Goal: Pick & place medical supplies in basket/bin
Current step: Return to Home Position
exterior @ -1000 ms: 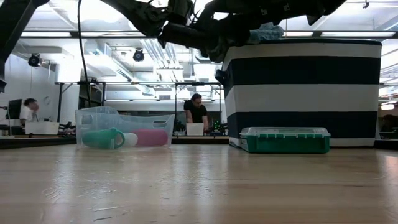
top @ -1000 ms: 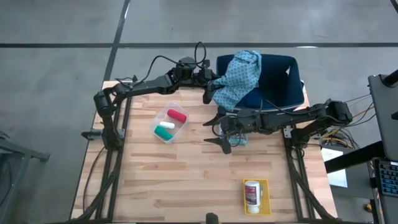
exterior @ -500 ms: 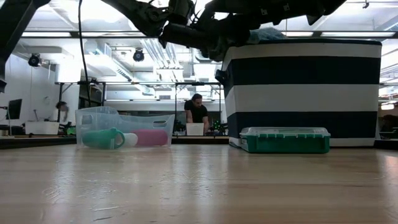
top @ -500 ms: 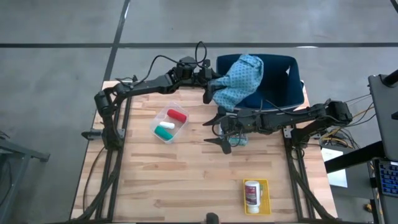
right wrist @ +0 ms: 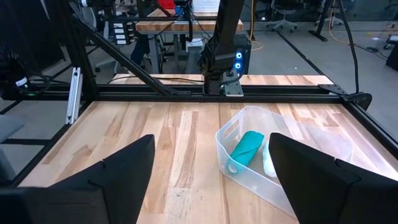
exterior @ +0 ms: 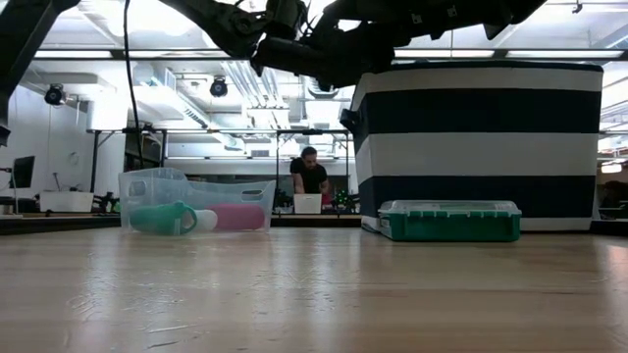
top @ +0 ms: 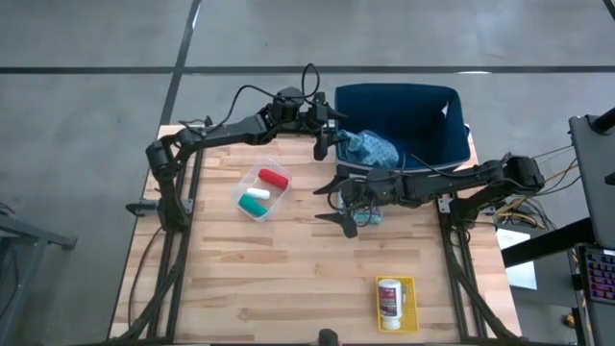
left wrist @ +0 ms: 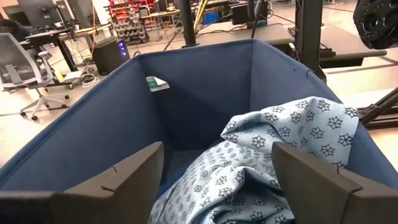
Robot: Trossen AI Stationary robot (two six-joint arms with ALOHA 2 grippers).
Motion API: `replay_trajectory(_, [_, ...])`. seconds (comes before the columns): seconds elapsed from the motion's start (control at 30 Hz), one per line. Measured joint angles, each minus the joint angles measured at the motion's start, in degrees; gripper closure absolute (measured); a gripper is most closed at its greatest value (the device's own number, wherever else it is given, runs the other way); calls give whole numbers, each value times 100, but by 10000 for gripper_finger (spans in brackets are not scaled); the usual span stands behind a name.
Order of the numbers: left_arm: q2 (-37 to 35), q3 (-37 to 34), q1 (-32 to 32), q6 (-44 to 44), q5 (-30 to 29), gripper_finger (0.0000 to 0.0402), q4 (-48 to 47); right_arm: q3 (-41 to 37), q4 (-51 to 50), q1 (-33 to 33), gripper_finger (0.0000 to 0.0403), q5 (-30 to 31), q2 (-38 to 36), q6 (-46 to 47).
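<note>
My left gripper [top: 327,142] [left wrist: 217,150] hovers open at the left rim of the navy basket [top: 396,89], pointing into it. The light-blue patterned cloth [top: 370,149] [left wrist: 283,155] lies bunched inside the basket, just beyond the fingers. My right gripper [top: 328,202] [right wrist: 211,142] is open above the table, in front of the basket. A clear tray [top: 261,191] [right wrist: 280,163] holds the red [top: 273,178], white [top: 257,206] and green [right wrist: 246,148] cylinders. The white pill bottle [top: 389,297] lies on a yellow tray near the front edge. I see no dark teal cloth.
A green case with a clear lid [exterior: 449,221] stands on the table against the striped basket [exterior: 479,147], under the right arm. Bare wood stretches across the front left of the table [top: 250,279]. People sit at desks in the room beyond.
The patterned cloth hung high over the basket's left rim at the left gripper. It has dropped down into the basket and now lies crumpled inside. Both arms have stayed in place.
</note>
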Motion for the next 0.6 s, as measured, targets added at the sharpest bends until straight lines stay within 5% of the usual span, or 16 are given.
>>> replay_trajectory(0.6, [0, 2, -2, 2, 0, 95, 22, 0, 0, 1, 90, 0, -1, 8])
